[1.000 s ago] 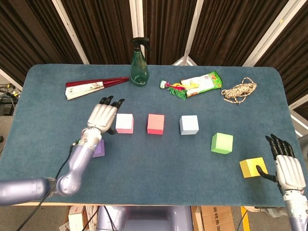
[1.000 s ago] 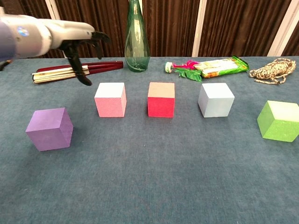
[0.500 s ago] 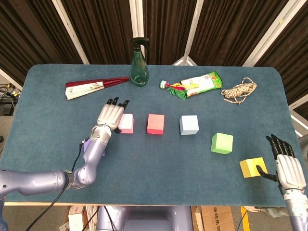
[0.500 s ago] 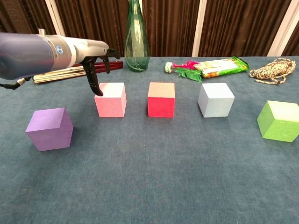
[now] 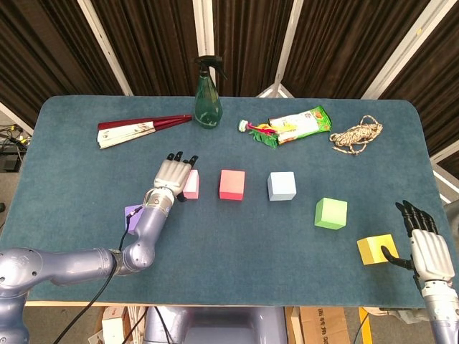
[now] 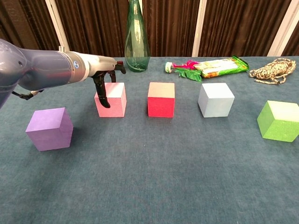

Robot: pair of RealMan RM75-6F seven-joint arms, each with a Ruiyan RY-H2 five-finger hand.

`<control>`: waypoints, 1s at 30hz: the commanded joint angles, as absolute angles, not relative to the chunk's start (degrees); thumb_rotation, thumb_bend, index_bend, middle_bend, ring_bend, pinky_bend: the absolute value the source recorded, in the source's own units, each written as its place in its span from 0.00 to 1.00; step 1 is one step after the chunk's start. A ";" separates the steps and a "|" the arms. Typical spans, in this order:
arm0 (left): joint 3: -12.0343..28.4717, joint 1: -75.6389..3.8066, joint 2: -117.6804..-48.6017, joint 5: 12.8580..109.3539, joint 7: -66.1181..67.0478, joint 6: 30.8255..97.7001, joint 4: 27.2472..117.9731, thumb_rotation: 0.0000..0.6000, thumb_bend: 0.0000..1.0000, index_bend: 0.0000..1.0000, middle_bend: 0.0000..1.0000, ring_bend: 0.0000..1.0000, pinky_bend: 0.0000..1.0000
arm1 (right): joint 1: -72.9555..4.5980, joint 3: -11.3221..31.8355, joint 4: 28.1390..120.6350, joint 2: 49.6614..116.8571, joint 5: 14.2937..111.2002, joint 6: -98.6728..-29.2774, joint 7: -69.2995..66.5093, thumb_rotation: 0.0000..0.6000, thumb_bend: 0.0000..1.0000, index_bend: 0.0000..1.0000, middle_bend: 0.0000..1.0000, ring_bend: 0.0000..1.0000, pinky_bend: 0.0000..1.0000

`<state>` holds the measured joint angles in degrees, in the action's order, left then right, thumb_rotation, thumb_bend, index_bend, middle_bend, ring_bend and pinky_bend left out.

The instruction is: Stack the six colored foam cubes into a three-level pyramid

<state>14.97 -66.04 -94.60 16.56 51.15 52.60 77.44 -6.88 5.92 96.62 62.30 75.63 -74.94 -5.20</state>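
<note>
With its fingers spread over the pink cube (image 6: 111, 99) at the left end of the row, nothing yet gripped, the left hand (image 5: 175, 175) could knock the cube askew; the right hand (image 5: 429, 247), fingers apart, rests beside the yellow cube (image 5: 376, 249).

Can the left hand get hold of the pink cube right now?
Probably yes. The left hand is over the pink cube with its thumb hanging down at the cube's front face and the other fingers at its back, and nothing stands between.

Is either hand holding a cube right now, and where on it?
Nothing is clearly held. The left hand is at the pink cube, thumb at its front and the other fingers at its back; a grip cannot be told. The right hand holds nothing.
</note>
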 commanded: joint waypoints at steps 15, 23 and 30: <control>15.75 -66.82 -95.57 19.93 46.76 53.76 76.78 1.00 0.28 0.01 0.36 0.05 0.10 | -7.03 6.00 96.87 62.20 75.26 -74.65 -5.62 1.00 0.31 0.00 0.00 0.00 0.00; 16.86 -67.59 -97.19 21.56 44.67 53.70 75.69 1.00 0.28 0.02 0.36 0.05 0.10 | -7.04 5.97 96.91 62.10 75.25 -74.60 -5.83 1.00 0.31 0.00 0.00 0.00 0.00; 17.09 -68.34 -99.16 21.34 44.00 53.02 73.57 1.00 0.28 0.02 0.36 0.05 0.10 | -7.03 5.97 96.99 61.98 75.12 -74.51 -6.07 1.00 0.31 0.00 0.00 0.00 0.00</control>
<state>17.06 -68.24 -98.97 21.36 44.12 53.15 73.77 -7.03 5.97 96.99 61.98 75.11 -74.51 -6.07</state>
